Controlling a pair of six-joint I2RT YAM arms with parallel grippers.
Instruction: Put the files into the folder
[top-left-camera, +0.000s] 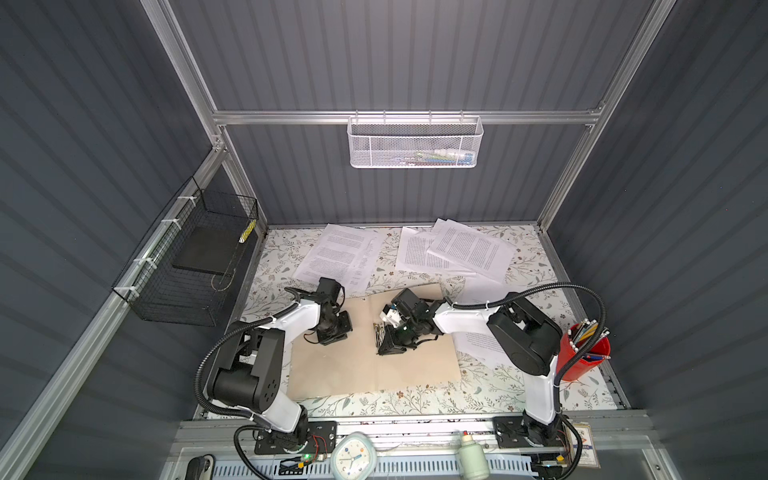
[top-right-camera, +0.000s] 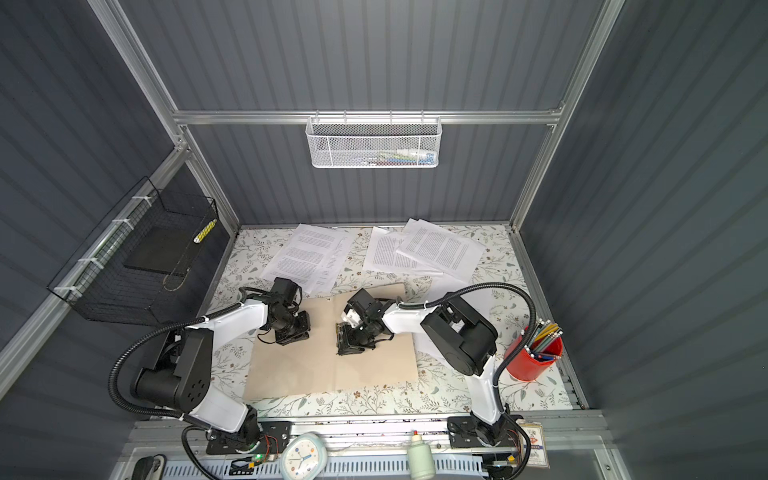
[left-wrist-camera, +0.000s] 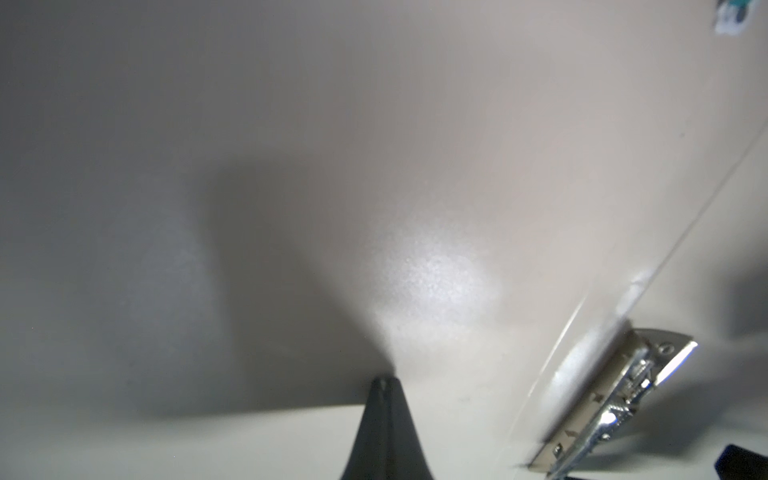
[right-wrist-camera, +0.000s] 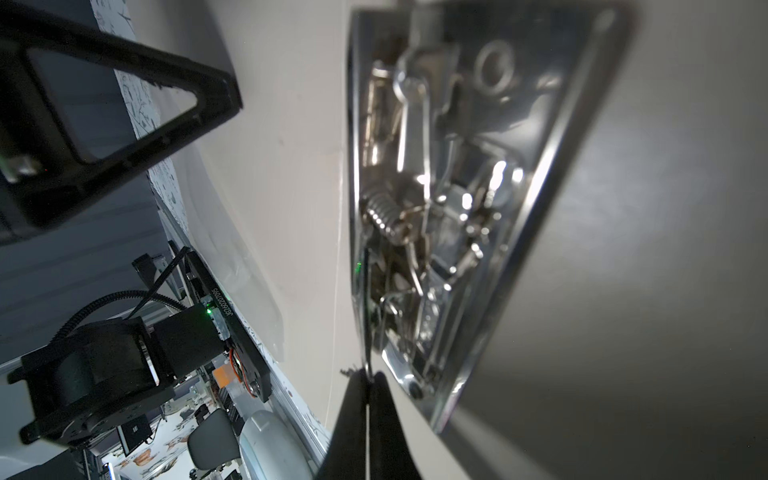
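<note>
The tan folder (top-left-camera: 365, 365) (top-right-camera: 332, 370) lies open and flat on the flowered table. A metal fastener clip (top-left-camera: 378, 332) (right-wrist-camera: 457, 208) (left-wrist-camera: 615, 395) sits at its spine. White printed files lie behind it, one group at back left (top-left-camera: 336, 257) (top-right-camera: 307, 257), another at back right (top-left-camera: 457, 249) (top-right-camera: 432, 249). One more sheet (top-left-camera: 478, 345) lies under the right arm. My left gripper (top-left-camera: 334, 334) (left-wrist-camera: 384, 380) is shut, its tip pressed on the folder's left half (left-wrist-camera: 457, 166). My right gripper (top-left-camera: 384, 336) (right-wrist-camera: 369, 376) is shut on a thin wire lever at the clip's end.
A red pencil cup (top-left-camera: 586, 353) stands at the right edge beside the right arm. A black wire basket (top-left-camera: 187, 266) hangs on the left wall, a white mesh basket (top-left-camera: 415, 143) on the back rail. A clock (top-left-camera: 353, 455) and a bottle (top-left-camera: 471, 455) sit at the front.
</note>
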